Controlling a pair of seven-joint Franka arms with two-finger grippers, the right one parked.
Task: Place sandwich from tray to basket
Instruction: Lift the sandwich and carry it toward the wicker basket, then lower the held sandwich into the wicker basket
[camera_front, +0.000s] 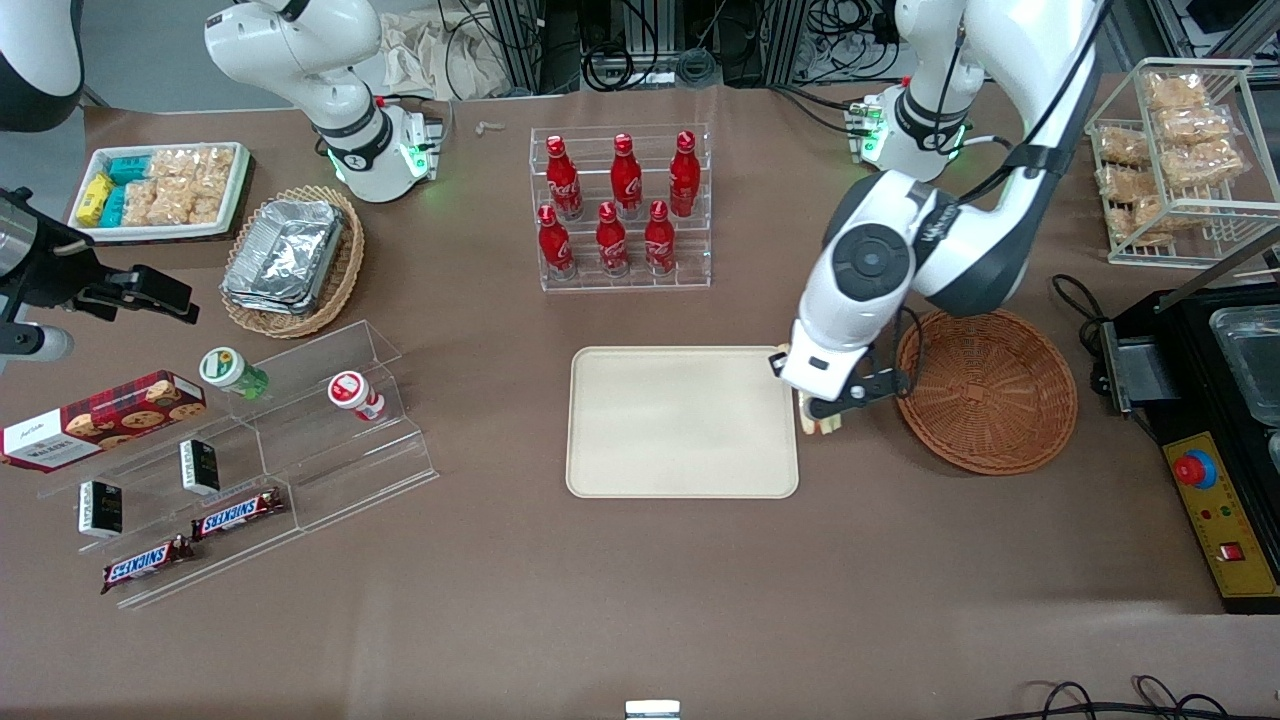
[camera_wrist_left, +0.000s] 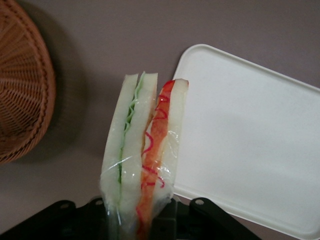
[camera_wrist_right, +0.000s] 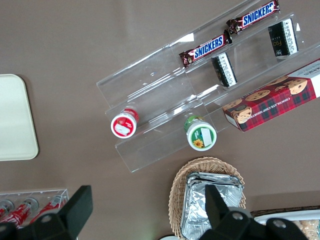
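My gripper (camera_front: 848, 392) is over the strip between the tray and the basket, its fingertips hidden by the arm. In the left wrist view the gripper (camera_wrist_left: 136, 217) is shut on the wrapped sandwich (camera_wrist_left: 145, 150), which stands on edge with green and red fillings showing. Only a small part of the sandwich (camera_front: 822, 423) shows in the front view, past the tray's rim. The cream tray (camera_front: 682, 422) holds nothing. Beside the sandwich lies the round brown wicker basket (camera_front: 988, 392), with nothing seen in it; part of the basket (camera_wrist_left: 22, 85) also shows in the wrist view.
A clear rack of red bottles (camera_front: 622, 210) stands farther from the front camera than the tray. The white wire rack (camera_front: 1190, 160) of wrapped food and the black appliance (camera_front: 1225, 450) are toward the working arm's end. A clear stepped shelf (camera_front: 330, 450) lies toward the parked arm's end.
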